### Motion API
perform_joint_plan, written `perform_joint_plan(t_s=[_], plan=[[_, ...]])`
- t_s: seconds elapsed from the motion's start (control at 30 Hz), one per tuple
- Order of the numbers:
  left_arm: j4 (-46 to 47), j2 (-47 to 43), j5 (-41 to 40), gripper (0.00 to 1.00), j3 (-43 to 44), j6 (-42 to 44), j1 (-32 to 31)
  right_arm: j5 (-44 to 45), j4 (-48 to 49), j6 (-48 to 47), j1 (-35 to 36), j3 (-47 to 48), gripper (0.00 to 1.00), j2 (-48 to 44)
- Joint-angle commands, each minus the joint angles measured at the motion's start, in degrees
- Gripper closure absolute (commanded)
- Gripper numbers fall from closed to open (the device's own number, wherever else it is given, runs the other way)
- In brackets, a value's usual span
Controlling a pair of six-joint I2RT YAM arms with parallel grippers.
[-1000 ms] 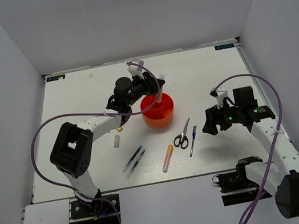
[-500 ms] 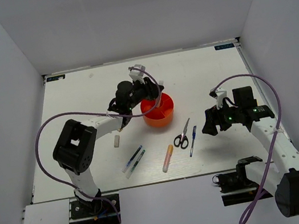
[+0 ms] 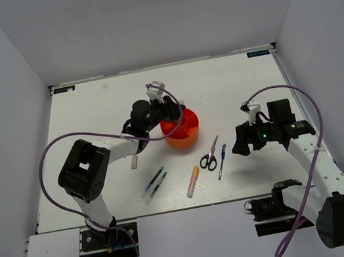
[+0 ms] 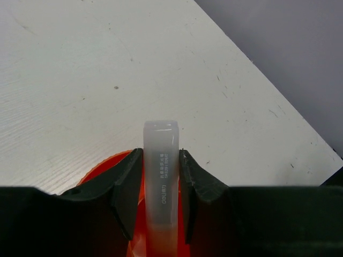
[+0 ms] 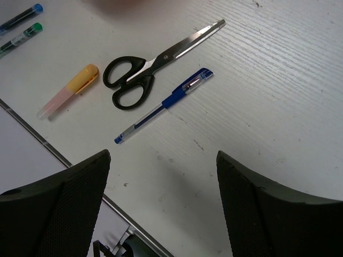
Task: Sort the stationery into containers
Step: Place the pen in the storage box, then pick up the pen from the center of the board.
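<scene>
The left hand (image 4: 161, 160) is gripping a pale highlighter (image 4: 161, 184) between both fingers, holding it over the orange-red tub (image 3: 185, 135) near the middle of the surface (image 3: 231, 85). The right hand (image 5: 162, 158) is hovering with its jaws spread wide, to the right of the blue pen (image 5: 163, 101) and black-handled scissors (image 5: 140, 75) lying side by side.

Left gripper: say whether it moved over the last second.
Yes. The left gripper, clamped on a highlighter, has shifted left and slightly nearer, staying over the orange tub.
</scene>
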Motion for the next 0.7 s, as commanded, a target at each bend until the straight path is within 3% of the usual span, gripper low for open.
perform_joint_plan(t_s=[0.0, 0.17, 0.4, 0.53, 0.57, 0.63, 0.67], plan=[[-1.6, -3.2, 0.0, 0.54, -0.9, 1.1, -0.1, -1.0, -0.6, -1.0, -0.4, 2.2, 0.18, 0.3], [-2.9, -4.1, -0.6, 0.38, -0.1, 1.5, -0.4, -1.0, -0.6, -1.0, -0.3, 2.1, 0.18, 0.3], [-4.0, -6.9, -1.0, 0.34, 0.1, 2.2, -0.4, -1.0, -0.7, -1.4, -0.3, 1.9, 0.18, 0.0], [-6.0, -12.9, -1.8, 0.34, 0.0, 3.2, -0.4, -2.6, -0.2, -4.0, -0.1, 1.4, 0.17, -1.1], [-6.8, -13.9, -2.1, 0.34, 0.4, 3.6, -0.4, -4.0, -0.5, -4.7, 0.1, 1.2, 0.21, -1.5], [-14.6, -18.0, -3.5, 0.48, 0.7, 4.7, -0.5, -5.8, -0.5, -10.3, 0.2, 0.7, 0.33, -2.2], [-17.2, -23.0, -3.7, 0.6, 1.2, 6.0, -0.5, -9.3, -0.6, -11.8, 0.2, 0.6, 0.43, -2.2]])
